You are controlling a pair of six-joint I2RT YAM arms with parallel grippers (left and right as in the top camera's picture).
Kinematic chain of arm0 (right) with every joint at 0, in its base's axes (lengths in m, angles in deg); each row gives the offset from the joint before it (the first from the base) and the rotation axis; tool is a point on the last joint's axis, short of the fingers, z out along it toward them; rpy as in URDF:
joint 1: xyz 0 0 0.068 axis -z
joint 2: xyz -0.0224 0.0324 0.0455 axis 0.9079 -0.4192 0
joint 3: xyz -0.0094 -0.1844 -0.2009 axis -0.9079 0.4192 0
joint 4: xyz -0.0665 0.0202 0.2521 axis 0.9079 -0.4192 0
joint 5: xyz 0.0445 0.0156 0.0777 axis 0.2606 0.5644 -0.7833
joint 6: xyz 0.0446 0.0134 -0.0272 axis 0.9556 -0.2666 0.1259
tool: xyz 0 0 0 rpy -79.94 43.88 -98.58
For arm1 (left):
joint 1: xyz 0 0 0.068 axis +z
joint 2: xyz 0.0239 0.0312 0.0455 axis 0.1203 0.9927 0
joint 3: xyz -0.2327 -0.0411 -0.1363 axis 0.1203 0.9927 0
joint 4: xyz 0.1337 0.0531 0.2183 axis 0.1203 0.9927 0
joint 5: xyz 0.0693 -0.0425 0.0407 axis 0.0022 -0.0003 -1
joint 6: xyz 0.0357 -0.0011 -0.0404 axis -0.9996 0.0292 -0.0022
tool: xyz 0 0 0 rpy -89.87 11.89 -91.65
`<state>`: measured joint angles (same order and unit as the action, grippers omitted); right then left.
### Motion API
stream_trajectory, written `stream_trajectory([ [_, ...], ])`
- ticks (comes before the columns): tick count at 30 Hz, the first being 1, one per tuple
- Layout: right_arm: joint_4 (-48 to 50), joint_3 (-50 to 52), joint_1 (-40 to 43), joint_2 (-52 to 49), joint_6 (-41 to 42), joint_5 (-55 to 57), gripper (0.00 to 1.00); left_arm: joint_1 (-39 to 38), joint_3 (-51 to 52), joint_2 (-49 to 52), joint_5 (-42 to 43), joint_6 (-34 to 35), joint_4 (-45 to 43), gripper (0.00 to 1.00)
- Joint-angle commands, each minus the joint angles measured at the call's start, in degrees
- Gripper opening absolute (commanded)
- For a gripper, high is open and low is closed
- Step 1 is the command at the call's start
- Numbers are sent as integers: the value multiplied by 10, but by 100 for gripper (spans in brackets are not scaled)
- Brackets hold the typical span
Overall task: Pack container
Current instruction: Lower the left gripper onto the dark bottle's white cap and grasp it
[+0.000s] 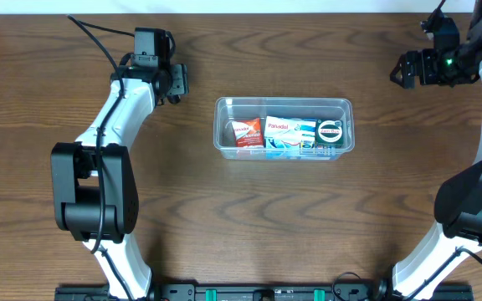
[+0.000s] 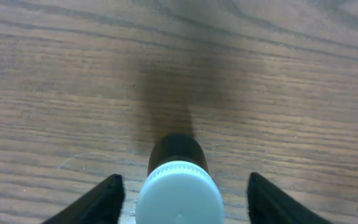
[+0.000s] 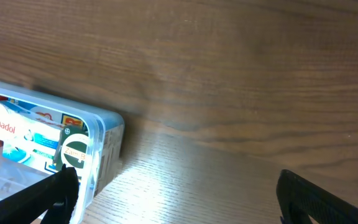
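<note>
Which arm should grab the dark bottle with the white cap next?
Left: the left gripper, open, straddles the white-capped dark bottle; the right gripper hovers empty, apart from the clear plastic tub.

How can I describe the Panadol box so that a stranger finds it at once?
Look at the clear container in the middle of the wooden table; three boxes lie in a row inside. The Panadol box is the middle one. It alone is white and blue, between a red box and a green-circle box.

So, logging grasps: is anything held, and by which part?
Nothing held. The left claw stands open around a white-capped bottle, fingers clear of it; the right claw is open, empty.
</note>
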<state>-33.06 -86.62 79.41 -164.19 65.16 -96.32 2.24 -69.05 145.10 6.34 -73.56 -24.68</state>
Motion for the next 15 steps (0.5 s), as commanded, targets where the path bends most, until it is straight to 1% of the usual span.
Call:
stream_trajectory([
  [1,0,-10,4,0,8,-2,99,-2,-6,0,-3,-5,-1,57],
  [3,0,-10,4,0,8,-2,99,-2,-6,0,-3,-5,-1,52],
  [7,0,-10,4,0,8,-2,99,-2,-6,0,-3,-5,-1,49],
  [8,0,-10,4,0,8,-2,99,-2,-6,0,-3,-5,-1,46],
  [15,0,-10,4,0,8,-2,99,-2,-6,0,-5,-5,-1,44],
])
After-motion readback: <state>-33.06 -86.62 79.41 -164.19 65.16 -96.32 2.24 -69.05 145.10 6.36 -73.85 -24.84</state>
